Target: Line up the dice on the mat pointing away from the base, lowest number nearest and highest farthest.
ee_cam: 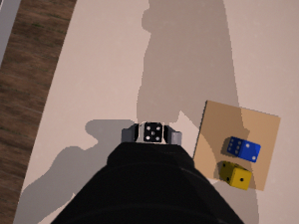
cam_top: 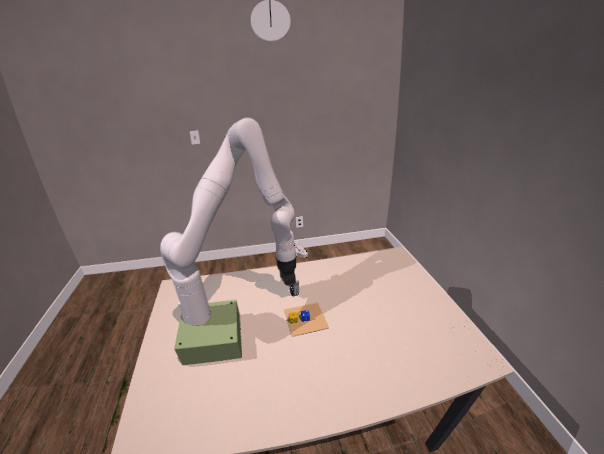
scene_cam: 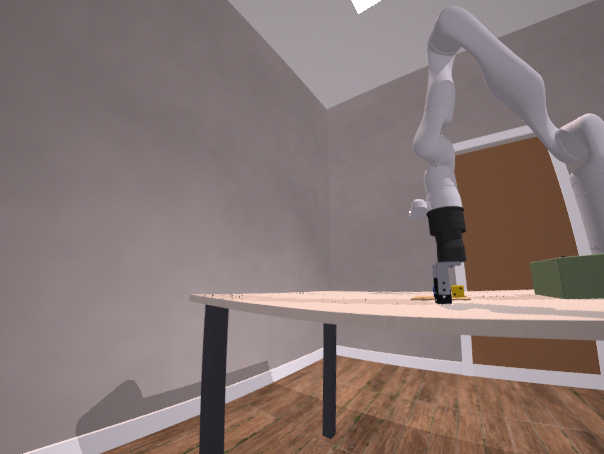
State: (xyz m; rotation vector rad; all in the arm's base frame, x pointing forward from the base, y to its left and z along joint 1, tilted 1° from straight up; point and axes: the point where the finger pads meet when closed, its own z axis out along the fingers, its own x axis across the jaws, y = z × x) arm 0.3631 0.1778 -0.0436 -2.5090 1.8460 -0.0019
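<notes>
A black die (ee_cam: 152, 132) showing five pips lies on the table, to the left of the tan mat (cam_top: 315, 328) (ee_cam: 219, 118) in the wrist view. My gripper (cam_top: 294, 290) (scene_cam: 442, 298) (ee_cam: 150, 130) is lowered to the table and stands open, one finger on each side of the black die, not clamping it. A blue die (cam_top: 305, 315) (ee_cam: 243, 148) and a yellow die (cam_top: 293, 317) (scene_cam: 457, 291) (ee_cam: 235, 175) sit close together on the mat. The yellow one is nearer the robot's base. In the top view the fingers hide the black die.
The green base box (cam_top: 210, 335) (scene_cam: 570, 275) stands on the table (cam_top: 400, 350), left of the mat. The table's far edge and the wood floor (ee_cam: 30, 74) lie left of the gripper in the wrist view.
</notes>
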